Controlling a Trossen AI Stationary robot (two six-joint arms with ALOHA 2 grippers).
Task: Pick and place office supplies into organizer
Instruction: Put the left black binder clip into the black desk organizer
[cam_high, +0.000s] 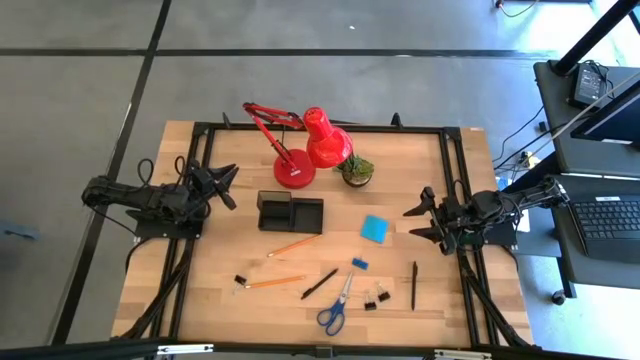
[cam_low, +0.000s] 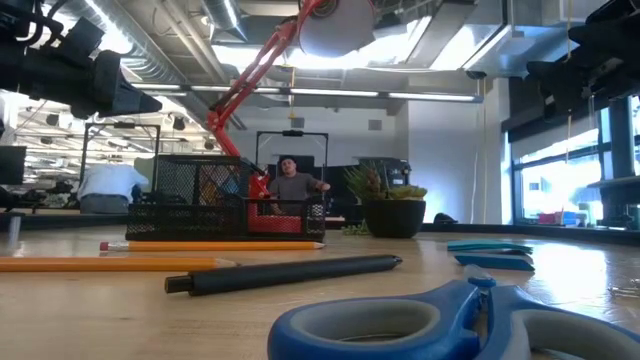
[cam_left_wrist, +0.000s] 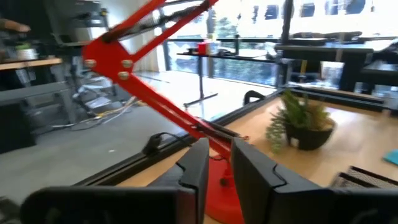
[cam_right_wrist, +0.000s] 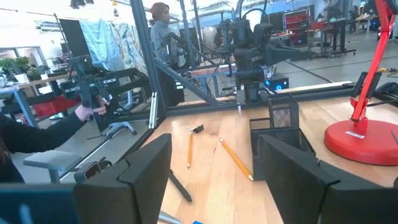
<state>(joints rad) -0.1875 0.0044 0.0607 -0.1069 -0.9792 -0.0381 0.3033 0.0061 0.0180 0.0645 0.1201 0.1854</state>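
The black mesh organizer (cam_high: 290, 211) stands mid-table on its base. Toward the near edge lie two orange pencils (cam_high: 294, 245) (cam_high: 272, 283), two black pens (cam_high: 320, 283) (cam_high: 414, 285), blue-handled scissors (cam_high: 337, 305), a blue note pad (cam_high: 375, 228), a small blue eraser (cam_high: 359, 263) and black binder clips (cam_high: 240, 280) (cam_high: 376, 297). My left gripper (cam_high: 228, 187) hovers left of the organizer, its fingers a little apart (cam_left_wrist: 220, 171). My right gripper (cam_high: 418, 221) hovers right of the note pad, partly open (cam_right_wrist: 214, 168). Neither holds anything.
A red desk lamp (cam_high: 300, 150) and a small potted plant (cam_high: 356, 170) stand behind the organizer toward the far edge. A black frame (cam_high: 320, 128) runs around the table. A person sits beyond the far side (cam_low: 292, 183); another person's arm (cam_right_wrist: 37, 127) shows past the table edge.
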